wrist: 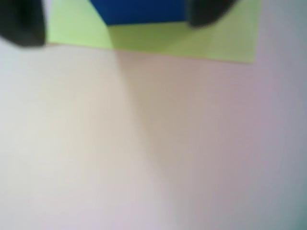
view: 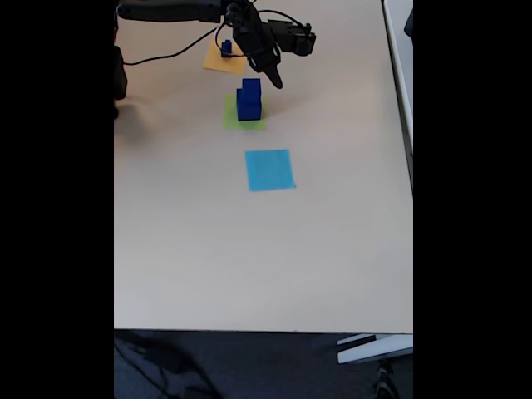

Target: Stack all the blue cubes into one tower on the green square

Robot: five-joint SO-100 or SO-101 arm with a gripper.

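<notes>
Now, gripper (view: 264,73): above stack, jaws part open.
Stack (view: 248,100): two cubes on green square (view: 230,116).
Small cube (view: 226,47): on orange square (view: 214,61).

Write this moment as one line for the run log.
gripper: open, beside tower top | dark-blue cube tower: on flat lime-green square | small dark-blue cube: on orange-yellow square

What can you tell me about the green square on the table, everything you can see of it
The green square is a flat, paper-thin lime-green patch lying on the pale table, between an orange-yellow square and a light-blue one in the fixed view. A stack of blue cubes stands on it, covering much of it. In the wrist view its straight near edge and one corner show, partly shadowed.
</notes>
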